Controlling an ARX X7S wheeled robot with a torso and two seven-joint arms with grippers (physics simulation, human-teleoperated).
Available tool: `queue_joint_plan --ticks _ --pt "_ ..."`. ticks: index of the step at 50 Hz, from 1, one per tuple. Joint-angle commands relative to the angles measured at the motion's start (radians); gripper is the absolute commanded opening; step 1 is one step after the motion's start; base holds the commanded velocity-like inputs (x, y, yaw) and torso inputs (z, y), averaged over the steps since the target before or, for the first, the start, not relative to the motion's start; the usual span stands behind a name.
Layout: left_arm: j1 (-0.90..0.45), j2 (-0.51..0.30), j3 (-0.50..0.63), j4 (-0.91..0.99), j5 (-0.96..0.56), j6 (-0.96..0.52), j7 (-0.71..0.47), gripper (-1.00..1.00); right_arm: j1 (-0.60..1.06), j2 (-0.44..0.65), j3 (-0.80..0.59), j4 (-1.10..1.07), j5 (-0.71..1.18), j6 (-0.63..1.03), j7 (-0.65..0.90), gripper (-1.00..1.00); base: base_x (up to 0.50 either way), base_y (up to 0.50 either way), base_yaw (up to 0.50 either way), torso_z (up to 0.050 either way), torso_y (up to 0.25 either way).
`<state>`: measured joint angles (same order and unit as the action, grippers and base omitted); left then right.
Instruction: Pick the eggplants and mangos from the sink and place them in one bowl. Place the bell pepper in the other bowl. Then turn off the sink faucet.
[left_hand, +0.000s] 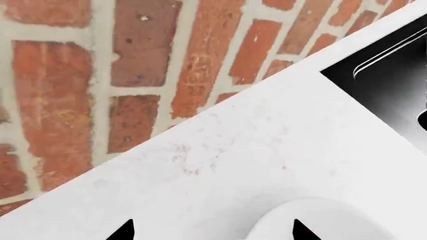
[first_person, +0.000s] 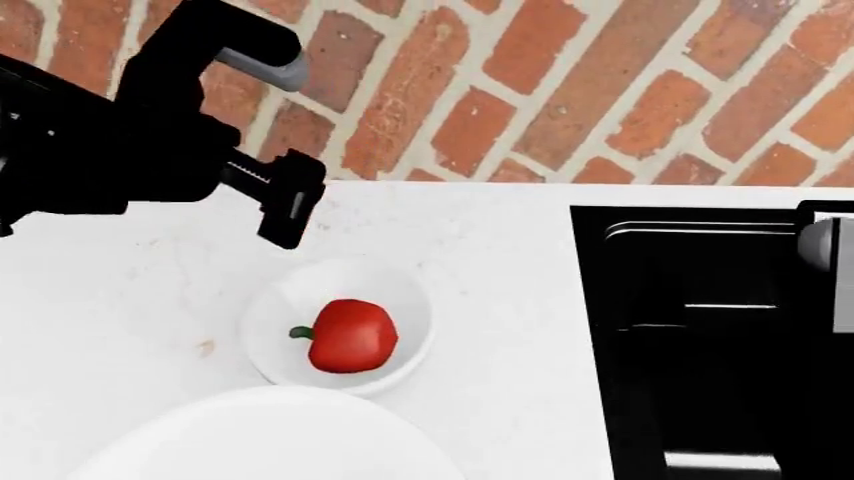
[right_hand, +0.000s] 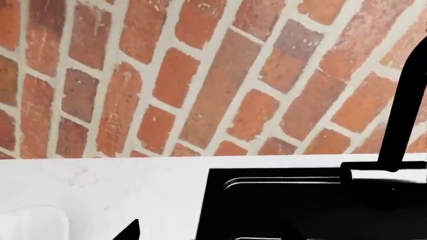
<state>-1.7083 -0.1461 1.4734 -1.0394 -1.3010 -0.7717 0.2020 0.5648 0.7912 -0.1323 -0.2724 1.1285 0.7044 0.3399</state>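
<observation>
The glossy red bell pepper (first_person: 352, 335) sits in the small round white bowl (first_person: 400, 300) mid-counter, just below the left gripper (first_person: 290, 212), which hovers with fingers spread, empty. Speckled white counter (first_person: 494, 260); matte black sink (first_person: 707, 350) toward the right edge.

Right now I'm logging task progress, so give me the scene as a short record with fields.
bell pepper: red, lying in the small white bowl
second bowl: larger, white, at the near edge of the counter, contents not visible
left gripper: above the counter behind the small bowl, holding nothing
right gripper: at the right edge of the head view
sink: black, right of the bowls; eggplants and mangos not visible
faucet: black; water flow cannot be told
</observation>
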Motion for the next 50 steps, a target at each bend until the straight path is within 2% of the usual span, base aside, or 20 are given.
queue_joint_plan --ticks 1,3,4,7,12,21,29,33,50 --pt "0.081 -0.36 -0.158 0.518 -0.092 0.173 -0.421 1.0 0.165 -0.023 -0.066 0.021 -0.02 0.066 -0.012 1.0 0.0 0.0 0.0 0.0 0.0" --pt "0.123 -0.462 -0.177 0.68 -0.118 0.188 -0.489 1.0 0.164 -0.019 -0.057 0.005 -0.007 0.069 -0.002 1.0 0.0 0.0 0.0 0.0 0.0" --pt "0.132 -0.476 -0.18 0.704 -0.119 0.196 -0.502 1.0 0.163 -0.018 -0.054 0.002 -0.004 0.07 0.0 1.0 0.0 0.0 0.0 0.0 0.0" --pt "0.225 -0.602 -0.197 0.891 -0.099 0.286 -0.604 1.0 0.137 -0.005 -0.034 -0.028 0.01 0.064 0.016 1.0 0.0 0.0 0.0 0.0 0.0" --pt "0.328 -0.741 -0.218 1.07 -0.112 0.37 -0.709 1.0 0.141 0.006 -0.033 -0.044 0.007 0.067 0.023 1.0 0.0 0.0 0.0 0.0 0.0" --pt "0.378 -0.822 -0.232 1.089 -0.113 0.42 -0.736 1.0 0.152 -0.003 -0.055 -0.037 -0.024 0.057 0.007 1.0 0.0 0.0 0.0 0.0 0.0" --pt "0.354 -0.842 -0.247 1.107 -0.136 0.399 -0.74 1.0 0.167 0.002 -0.058 -0.046 0.0 0.093 0.041 1.0 -0.01 0.0 0.0 0.0 0.0" --pt "0.346 -0.879 -0.258 1.149 -0.149 0.396 -0.756 1.0 0.148 0.006 -0.044 -0.051 0.01 0.088 0.054 1.0 -0.35 0.0 0.0 0.0 0.0" --pt "0.374 -0.888 -0.281 1.185 -0.188 0.435 -0.783 1.0 0.125 -0.007 -0.054 -0.035 -0.021 0.057 0.039 1.0 -0.44 0.0 0.0 0.0 0.0"
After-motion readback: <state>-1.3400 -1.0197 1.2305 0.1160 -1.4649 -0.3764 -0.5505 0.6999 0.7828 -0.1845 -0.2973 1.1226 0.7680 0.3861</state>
